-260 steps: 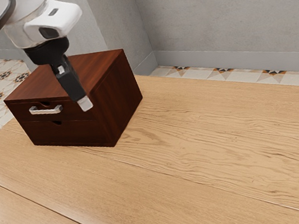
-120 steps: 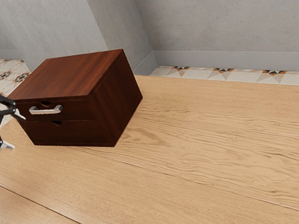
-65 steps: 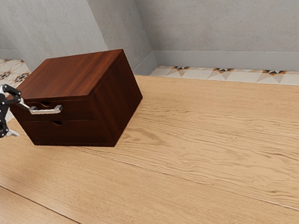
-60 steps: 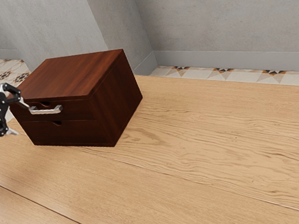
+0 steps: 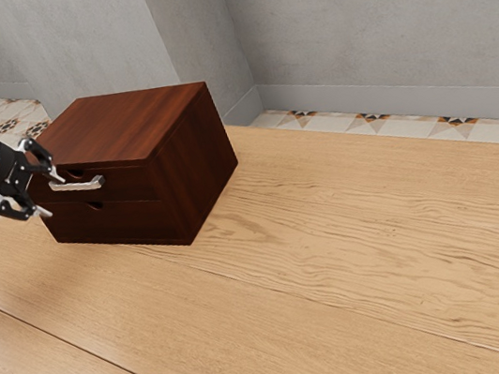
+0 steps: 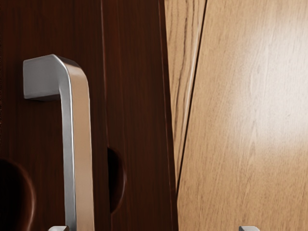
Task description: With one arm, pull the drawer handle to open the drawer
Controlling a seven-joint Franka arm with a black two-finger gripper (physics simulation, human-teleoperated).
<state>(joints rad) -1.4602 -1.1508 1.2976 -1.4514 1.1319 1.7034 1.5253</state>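
Gripper: your gripper is wide open and has hold of nothing. In the exterior view one finger sits above the other.

Gripper position: it's right at the handle's end on the exterior view's left, in front of the cabinet. The spread fingers seem level with the bar. I can't tell from this side whether the bar's end is already between them.

What changed: a lot. 2.2 s ago your arm was up over the cabinet with the fingers hanging down in front of the drawer. A second ago the hand had swung out to the exterior view's left edge, lower and well clear of the cabinet. Half a second ago it was nearer, and now it's basically at the handle.

Handle: the silver bar handle is on the top drawer, about midway along its front. It's in the same spot as in every earlier frame.

Wrist cam: the handle is big and close, with its bent end standing off the dark wood. Two pale fingertips poke in at the edge. The bar runs down to just beside one of them, and the other is well apart, over the table.

Drawer: its front looks level with the front below it, so no change from before.

Cabinet: it sits on the wooden table and hasn't shifted.
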